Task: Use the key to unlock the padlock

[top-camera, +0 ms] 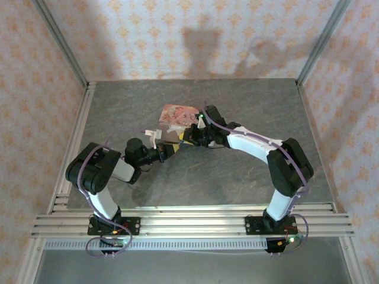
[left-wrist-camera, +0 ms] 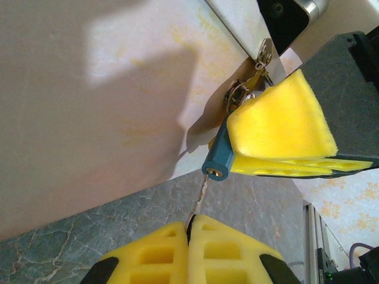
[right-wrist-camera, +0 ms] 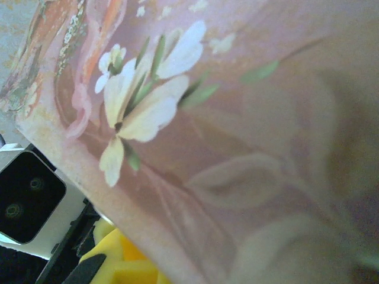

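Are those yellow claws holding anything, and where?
The right gripper pinches the padlock by its blue body; the left gripper pinches what looks like the key by its near end.

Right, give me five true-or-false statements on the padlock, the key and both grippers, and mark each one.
1. The left gripper is shut on the thin key. True.
2. The padlock has a red body. False: it is blue.
3. The right gripper clamps the padlock between its yellow pads. True.
4. The padlock lies loose on the grey table, away from the pink tin box. False: its shackle hooks into the box's metal latch, above the table.
5. The box's lid is plain. False: the right wrist view shows flowers printed on it.
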Available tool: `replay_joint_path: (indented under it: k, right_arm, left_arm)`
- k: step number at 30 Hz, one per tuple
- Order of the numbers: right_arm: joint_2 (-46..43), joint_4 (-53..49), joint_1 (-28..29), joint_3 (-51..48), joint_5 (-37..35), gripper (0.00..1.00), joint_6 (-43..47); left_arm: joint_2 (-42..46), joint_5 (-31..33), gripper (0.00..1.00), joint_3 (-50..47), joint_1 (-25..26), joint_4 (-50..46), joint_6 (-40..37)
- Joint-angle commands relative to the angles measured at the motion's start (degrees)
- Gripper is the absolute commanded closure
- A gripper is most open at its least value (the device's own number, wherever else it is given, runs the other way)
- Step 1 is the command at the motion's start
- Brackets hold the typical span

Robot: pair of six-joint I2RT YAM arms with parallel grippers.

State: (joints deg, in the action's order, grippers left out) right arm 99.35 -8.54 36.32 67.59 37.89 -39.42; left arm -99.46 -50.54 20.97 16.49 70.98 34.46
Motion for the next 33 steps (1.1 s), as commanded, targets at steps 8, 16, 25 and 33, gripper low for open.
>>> replay_joint_path:
  k: [8, 16, 25, 33]
  right_arm:
    - [-2.3, 0.9, -0.5, 0.6, 2.1, 1.0, -0.9]
    - [-2.0, 0.9, -0.5, 1.0, 2.9, 1.0, -1.1]
    - [-2.1, 0.8, -0.5, 0.9, 4.5, 1.0, -0.9]
    - [-1.5, 1.5, -0.4, 1.0, 6.2, 1.0, -1.3]
  left_arm:
    - [2.9, 0.4, 1.0, 0.3, 0.4, 0.9, -1.5]
    - [2.7, 0.7, 1.0, 0.2, 0.4, 0.9, -1.6]
    - [1.0, 0.8, 1.0, 1.5, 0.4, 1.8, -0.3]
    - [0.7, 1.2, 1.0, 3.1, 1.7, -0.6, -1.0]
